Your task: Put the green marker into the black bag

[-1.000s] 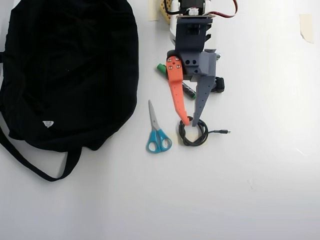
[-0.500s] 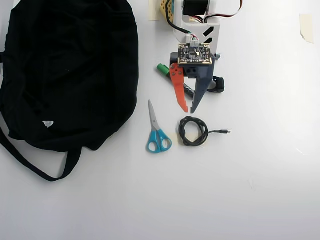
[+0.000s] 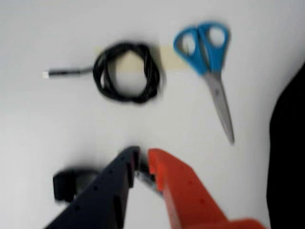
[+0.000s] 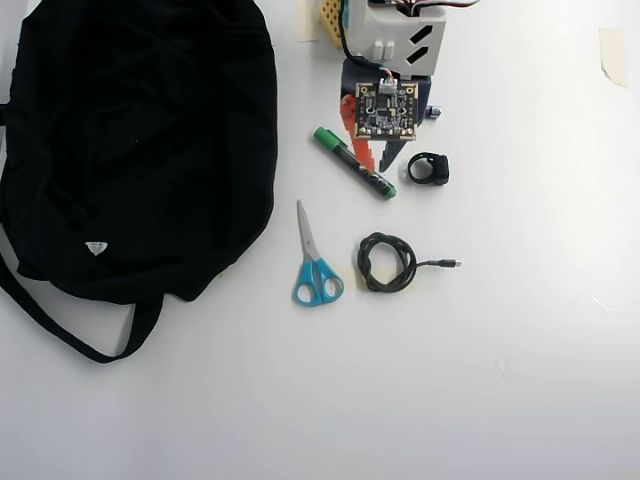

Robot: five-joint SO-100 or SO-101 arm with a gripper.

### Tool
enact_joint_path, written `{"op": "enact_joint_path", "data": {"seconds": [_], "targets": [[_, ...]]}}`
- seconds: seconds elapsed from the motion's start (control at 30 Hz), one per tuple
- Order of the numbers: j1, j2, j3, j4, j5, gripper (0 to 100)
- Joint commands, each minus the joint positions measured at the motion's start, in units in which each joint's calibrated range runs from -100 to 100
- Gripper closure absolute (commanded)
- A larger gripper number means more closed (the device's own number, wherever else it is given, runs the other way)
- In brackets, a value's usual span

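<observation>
Items: five loose things on the white counter plus my claw.
Claw: orange and dark jaws nearly together with a thin gap, tips pointing down near the far edge of the counter; in the wrist view my claw has a sliver of something dark in the gap, but it is not gripped. I hold nothing.
Green marker: green marker lies flat and slanted, green cap toward the far edge, its middle just beside my tips as seen in the image; cannot tell how far below them it is or if they touch.
Black bag: black bag fills the far left corner of the counter in the overhead view, strap trailing toward the near edge, well apart from the marker.
Bag contents: nothing visible inside; no opening readable, fabric just looks dark and closed from above.
Others: scissors between bag and coiled cable; small black ring-shaped part just right of my claw.
Risk 1: jaws this narrow could push the marker and roll it away instead of straddling it.
Risk 2: slanted barrel means an off-centre pinch, so it may swing or slip out on lifting.
Risk 3: opening unseen, so a drop may land on top of the fabric and slide off.
</observation>
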Motion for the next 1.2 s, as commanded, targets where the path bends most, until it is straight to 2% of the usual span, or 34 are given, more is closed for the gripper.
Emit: {"op": "enact_joint_path", "data": {"seconds": [0.0, 0.33, 1.17], "targets": [[-0.39, -1.70, -2.65, 5.54, 0.10, 98], [-0.39, -1.61, -2.65, 13.38, 0.00, 98], [-2.71, -0.45, -1.66, 13.63, 0.52, 98]]}}
